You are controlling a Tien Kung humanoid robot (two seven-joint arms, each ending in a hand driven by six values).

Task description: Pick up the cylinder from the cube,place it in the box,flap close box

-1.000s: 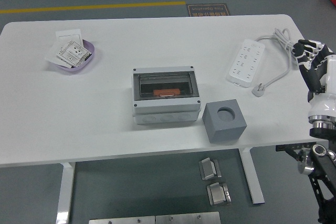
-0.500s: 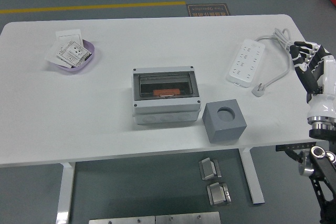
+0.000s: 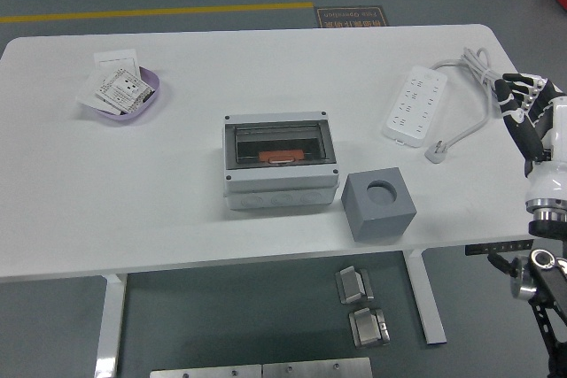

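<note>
A grey cube [image 3: 379,205] with an empty round hole in its top stands near the table's front edge. To its left stands a grey box [image 3: 281,164] with its clear flap shut; an orange cylinder [image 3: 278,158] lies inside, seen through the flap. My right hand [image 3: 524,99] hangs at the table's right edge, far from the cube and box, fingers relaxed and holding nothing. The left arm is out of view.
A white power strip [image 3: 415,104] with its cable [image 3: 474,68] lies at the right, close to my right hand. A purple bowl [image 3: 152,99] holding white cards sits at the far left. Metal parts lie on the floor below the table.
My right hand has stayed in about the same place. Nothing on the table has moved.
</note>
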